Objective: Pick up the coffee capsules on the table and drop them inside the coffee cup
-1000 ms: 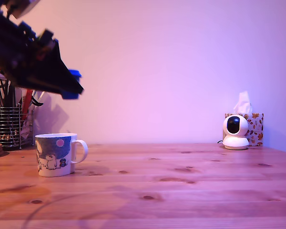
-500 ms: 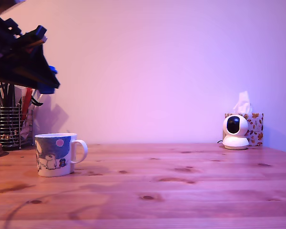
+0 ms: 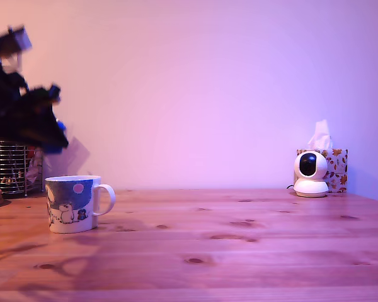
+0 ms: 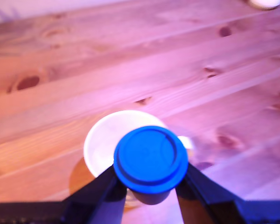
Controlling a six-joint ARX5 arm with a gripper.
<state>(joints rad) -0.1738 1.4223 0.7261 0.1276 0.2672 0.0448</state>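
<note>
Wrist view has the gripper (image 4: 150, 186) clamped on the blue capsule (image 4: 150, 159), hanging right above the coffee cup (image 4: 107, 142).

Black gripper (image 4: 150, 186), angular tapered fingers (image 4: 95, 189)

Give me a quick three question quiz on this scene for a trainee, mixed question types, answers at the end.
1. True or false: the gripper holds a blue capsule.
2. In the wrist view, what lies under the capsule? A) tissue box B) mug C) pen holder
3. Fill in: in the exterior view, the white camera stands in front of the ____.

Key: 1 true; 2 B, though only partly over the mug's opening; 3 tissue box.
</note>
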